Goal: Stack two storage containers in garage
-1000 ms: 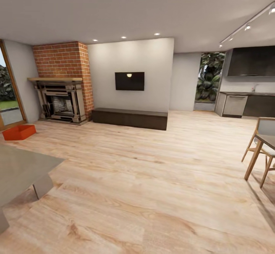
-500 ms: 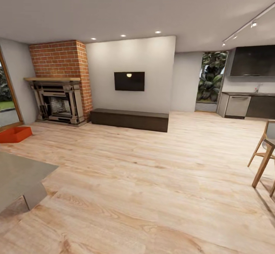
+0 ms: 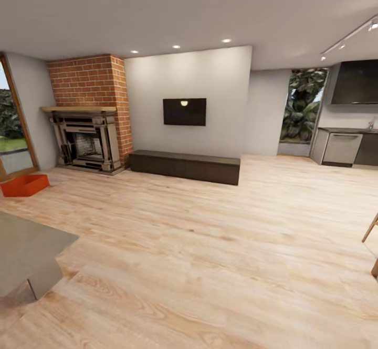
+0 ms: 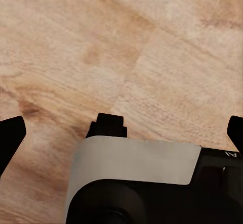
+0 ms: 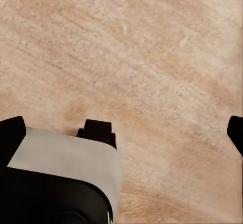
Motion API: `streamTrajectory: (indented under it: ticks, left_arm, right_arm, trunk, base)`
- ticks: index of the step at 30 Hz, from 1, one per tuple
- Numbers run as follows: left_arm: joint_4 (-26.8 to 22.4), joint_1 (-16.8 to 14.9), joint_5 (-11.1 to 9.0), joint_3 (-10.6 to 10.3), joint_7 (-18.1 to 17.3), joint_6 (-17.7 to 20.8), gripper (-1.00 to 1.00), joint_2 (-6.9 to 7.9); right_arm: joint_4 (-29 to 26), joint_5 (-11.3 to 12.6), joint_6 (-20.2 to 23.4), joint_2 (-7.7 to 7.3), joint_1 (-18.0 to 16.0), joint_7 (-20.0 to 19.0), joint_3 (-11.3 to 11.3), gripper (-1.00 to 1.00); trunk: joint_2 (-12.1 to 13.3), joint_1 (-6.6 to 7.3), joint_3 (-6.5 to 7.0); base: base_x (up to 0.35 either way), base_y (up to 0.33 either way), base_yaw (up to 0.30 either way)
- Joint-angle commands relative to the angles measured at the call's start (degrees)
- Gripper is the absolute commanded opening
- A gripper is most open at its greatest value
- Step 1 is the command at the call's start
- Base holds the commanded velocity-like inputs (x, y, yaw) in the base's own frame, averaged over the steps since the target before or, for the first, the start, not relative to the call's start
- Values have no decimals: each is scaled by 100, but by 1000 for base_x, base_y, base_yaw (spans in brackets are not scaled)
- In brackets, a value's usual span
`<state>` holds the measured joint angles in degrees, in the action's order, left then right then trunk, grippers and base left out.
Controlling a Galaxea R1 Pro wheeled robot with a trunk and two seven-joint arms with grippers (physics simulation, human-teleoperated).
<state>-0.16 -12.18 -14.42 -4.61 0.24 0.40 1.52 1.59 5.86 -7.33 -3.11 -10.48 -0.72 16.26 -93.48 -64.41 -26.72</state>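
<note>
Nearest, both wrist views look down at the light wood plank floor [image 4: 167, 57]: the left hand [image 4: 124, 133] and the right hand [image 5: 124, 130] each show dark fingertips at the two side edges of the frame, spread wide with nothing but bare planks between them, so both hands are fully open and carry nothing, which fits a robot that is travelling and has not yet reached anything to grasp. In the head view, the lower left corner of the frame holds the corner of a grey glass-topped surface [image 3: 26, 252], with open floor running across the middle of the frame beyond it. Further back, at the left edge about halfway up, one storage container [image 3: 25, 185] sits on the planks, red-orange and lidless, just in front of the tall window [image 3: 11, 128] and well apart from the brick fireplace [image 3: 86, 128] to its right. I see just this one bin. It probably lies there simply as the starting spot in the living room, so the pickup is not yet begun. Farthest, a dark low bench [image 3: 185, 166] runs under a wall-mounted television [image 3: 184, 111], and kitchen cabinets [image 3: 349, 149] fill the right edge.
</note>
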Motion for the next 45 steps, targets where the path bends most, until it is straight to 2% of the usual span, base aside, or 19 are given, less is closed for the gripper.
streamTrajectory:
  ticks: [1,15,37,40,45]
  left_arm:
    - [-1,-3,-53,-48,3,1,100,1]
    - [-1,-3,-61,-48,3,-13,100,-1]
    - [-1,-3,-54,-48,3,-30,100,-2]
    - [-1,-3,-60,-48,3,-61,100,-2]
    - [-1,-3,-61,-48,3,-66,100,-2]
  right_arm:
    - [17,56,-37,-5,-6,-7,58,100]
    - [17,47,-56,-50,-6,-7,79,100]
    - [17,56,-67,28,-6,-7,37,100]
    - [17,51,-45,-37,-6,-7,71,100]
    - [17,42,-41,-43,-6,-13,83,100]
  trunk:
    - [-3,-3,-6]
    - [-3,-3,-6]
    - [-3,-3,-6]
    - [-3,-3,-6]
    - [-3,-3,-6]
  base:
    - [326,0,233]
    - [327,0,25]
    - [327,0,0]
    - [326,0,0]
    - [327,0,0]
